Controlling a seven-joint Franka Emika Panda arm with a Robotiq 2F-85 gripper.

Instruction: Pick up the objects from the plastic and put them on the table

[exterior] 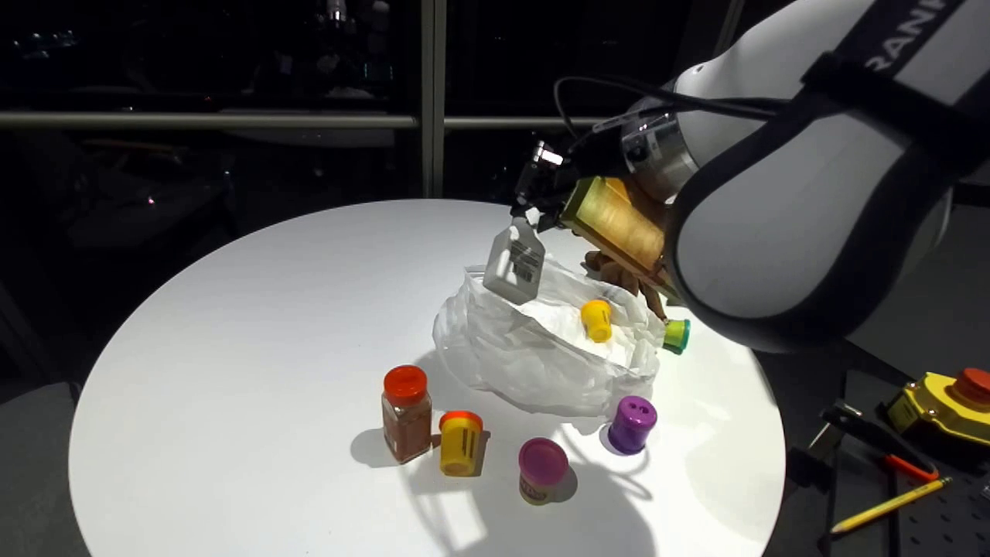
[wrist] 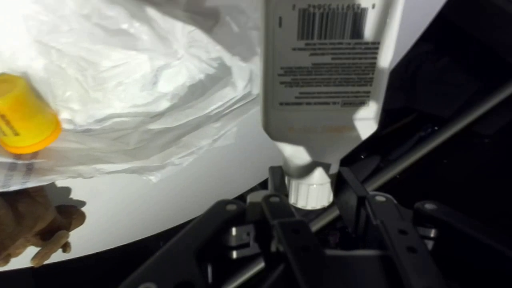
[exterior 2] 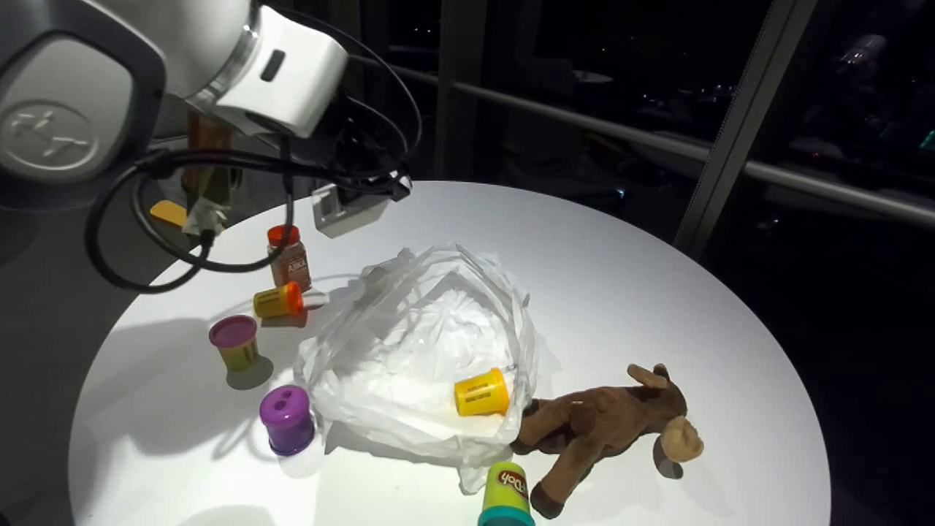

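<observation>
Fingers (wrist: pixel 354 200) grip white plastic bottle (wrist: pixel 324 80); seven objects (exterior 2: pixel 287 421) on round white worktop (exterior: pixel 271 325); yellow tub (exterior 2: pixel 482 393) outstanding in translucent plastic bag (exterior: pixel 503 356)

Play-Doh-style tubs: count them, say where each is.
4: yellow tub in the plastic bag; orange-lidded tub beside the red-lidded jar; pink-lidded tub between that and the purple container (not counted); green tub by the brown animal. Bag folds may hide more.
</observation>
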